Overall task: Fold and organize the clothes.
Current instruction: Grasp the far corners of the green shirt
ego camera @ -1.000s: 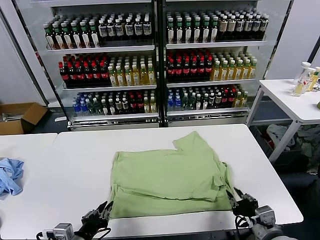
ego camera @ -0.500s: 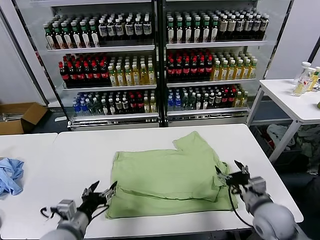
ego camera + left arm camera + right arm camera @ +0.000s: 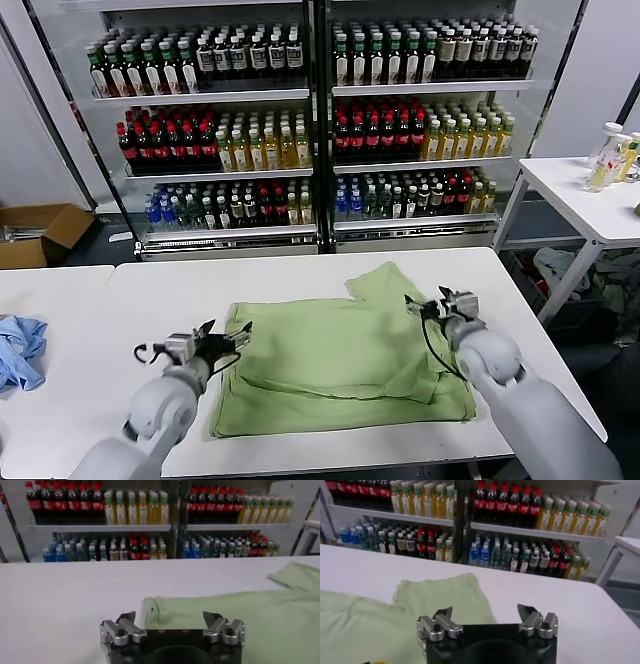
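Observation:
The light green shirt (image 3: 340, 350) lies partly folded on the white table (image 3: 150, 290), with one sleeve (image 3: 385, 285) sticking out toward the far side. No collar, buttons or print show. My left gripper (image 3: 222, 336) is open and empty, just above the shirt's left edge. In the left wrist view, the left gripper (image 3: 170, 617) faces the shirt's far left corner (image 3: 160, 607). My right gripper (image 3: 438, 301) is open and empty at the shirt's right side, near the sleeve. In the right wrist view, the right gripper (image 3: 485, 612) sits over the sleeve's edge (image 3: 445, 595).
A light blue garment (image 3: 18, 352) lies on the adjoining table at the left. Shelves of bottles (image 3: 320, 110) stand behind the table. A second white table (image 3: 590, 195) with bottles stands at the right. A cardboard box (image 3: 35, 235) sits on the floor at the left.
Both arms have moved forward from the table's near edge. The left gripper now sits at the shirt's left edge, the right at its right side. The shirt has not moved.

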Robot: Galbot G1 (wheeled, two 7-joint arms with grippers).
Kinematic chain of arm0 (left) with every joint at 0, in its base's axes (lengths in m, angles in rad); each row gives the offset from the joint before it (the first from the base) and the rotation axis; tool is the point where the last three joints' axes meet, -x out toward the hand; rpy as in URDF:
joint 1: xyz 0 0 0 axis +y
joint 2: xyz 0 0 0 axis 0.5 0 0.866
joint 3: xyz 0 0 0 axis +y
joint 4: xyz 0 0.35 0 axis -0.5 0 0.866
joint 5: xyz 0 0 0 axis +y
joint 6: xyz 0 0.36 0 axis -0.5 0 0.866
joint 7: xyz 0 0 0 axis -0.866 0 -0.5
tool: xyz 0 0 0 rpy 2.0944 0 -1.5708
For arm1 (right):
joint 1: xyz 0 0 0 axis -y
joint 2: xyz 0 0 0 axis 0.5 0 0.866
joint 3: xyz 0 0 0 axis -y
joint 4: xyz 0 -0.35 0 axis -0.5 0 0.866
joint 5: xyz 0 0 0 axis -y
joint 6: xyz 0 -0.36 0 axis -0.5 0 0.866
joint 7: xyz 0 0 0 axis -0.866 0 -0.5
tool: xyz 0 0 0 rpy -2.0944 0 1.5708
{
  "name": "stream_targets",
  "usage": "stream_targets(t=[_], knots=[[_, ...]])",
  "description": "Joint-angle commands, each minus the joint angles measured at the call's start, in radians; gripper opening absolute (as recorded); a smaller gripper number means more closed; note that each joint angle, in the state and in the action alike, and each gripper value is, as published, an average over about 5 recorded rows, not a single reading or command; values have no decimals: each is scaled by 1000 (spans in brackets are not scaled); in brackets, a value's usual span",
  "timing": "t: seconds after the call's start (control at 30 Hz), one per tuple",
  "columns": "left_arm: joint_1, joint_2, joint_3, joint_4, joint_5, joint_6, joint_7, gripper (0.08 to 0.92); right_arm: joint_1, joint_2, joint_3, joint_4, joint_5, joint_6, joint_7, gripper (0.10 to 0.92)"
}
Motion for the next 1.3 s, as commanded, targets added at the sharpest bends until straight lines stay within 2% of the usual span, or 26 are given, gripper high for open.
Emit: stream_targets(t=[0.03, 0.27, 0.6, 0.73, 1.3], knots=[[-268, -20, 111, 281, 7, 20, 3, 823, 227, 102, -112, -272, 34, -3, -4, 823], [-267, -13, 114, 292, -39, 45, 6, 823, 269, 158, -124, -408, 29, -9, -9, 823], [-250, -3, 111, 273, -95, 61, 7, 814, 289, 207, -131, -494, 30, -16, -26, 807], [-243, 1, 112, 268, -125, 74, 12, 732, 287, 208, -133, -500, 35, -30, -39, 714], [-205, 3, 81, 244, -245, 55, 51, 238, 253, 188, -129, -430, 36, -11, -71, 221]])
